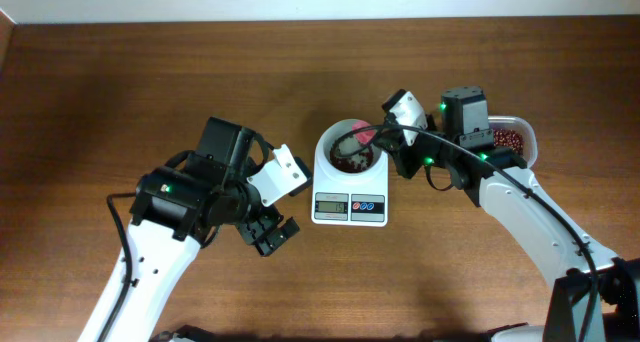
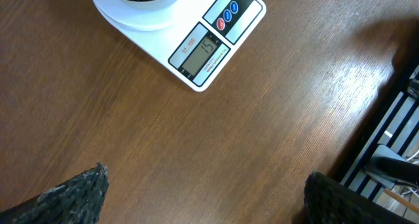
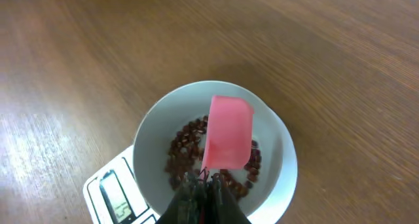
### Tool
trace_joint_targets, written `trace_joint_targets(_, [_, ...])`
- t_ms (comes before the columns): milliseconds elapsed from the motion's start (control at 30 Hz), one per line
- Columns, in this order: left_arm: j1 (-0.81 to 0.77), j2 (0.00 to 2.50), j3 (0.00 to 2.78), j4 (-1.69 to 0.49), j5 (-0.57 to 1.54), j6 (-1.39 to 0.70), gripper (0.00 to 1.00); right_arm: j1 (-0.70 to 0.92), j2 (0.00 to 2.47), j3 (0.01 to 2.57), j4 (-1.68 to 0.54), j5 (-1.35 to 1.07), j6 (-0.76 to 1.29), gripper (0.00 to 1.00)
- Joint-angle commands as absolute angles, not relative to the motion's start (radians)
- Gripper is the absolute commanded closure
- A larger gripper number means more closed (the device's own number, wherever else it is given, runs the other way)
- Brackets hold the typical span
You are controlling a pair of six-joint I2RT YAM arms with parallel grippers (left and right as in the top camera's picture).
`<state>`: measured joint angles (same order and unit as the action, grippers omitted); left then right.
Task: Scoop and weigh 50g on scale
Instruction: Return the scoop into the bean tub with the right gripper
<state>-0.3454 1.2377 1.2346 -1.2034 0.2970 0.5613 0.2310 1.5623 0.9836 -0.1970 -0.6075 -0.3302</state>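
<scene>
The right hand [image 1: 396,142] is clamped on the pink scoop [image 3: 228,132], held over the bowl [image 3: 278,142] on the scale [image 1: 349,210], where the beans [image 3: 185,144] lie. Further beans should be added in small shakes while watching the display. The left hand [image 1: 270,234] hovers wide open, near-left of the scale. The tabletop [image 1: 120,92] is brown wood grain, and a pale wall borders its far edge.

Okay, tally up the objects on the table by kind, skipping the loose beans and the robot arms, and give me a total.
small white digital kitchen scale: 1
round white bowl: 1
pink plastic scoop: 1
clear plastic tub: 1
total: 4
</scene>
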Motion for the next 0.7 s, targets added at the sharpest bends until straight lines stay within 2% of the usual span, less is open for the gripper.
trace_joint_targets(0, [-0.342,1.231,1.231,-1.202,0.311,0.577,0.01,0.234,1.543,1.001,-0.177,-0.546,-0.328,0.96])
trace_joint_targets(67, [-0.342,1.231,1.231,-1.202,0.311,0.577,0.01,0.234,1.534,1.001,-0.13,-0.549,-0.272,0.96])
trace_joint_targets(267, [-0.342,1.231,1.231,-1.202,0.311,0.577,0.01,0.199,1.426,1.001,-0.124,-0.511,-0.272,0.96])
trace_joint_targets(667, [-0.342,1.231,1.231,-1.202,0.311,0.577,0.01,-0.071,1.347,1.001,-0.394,-0.101,-0.273,0.96])
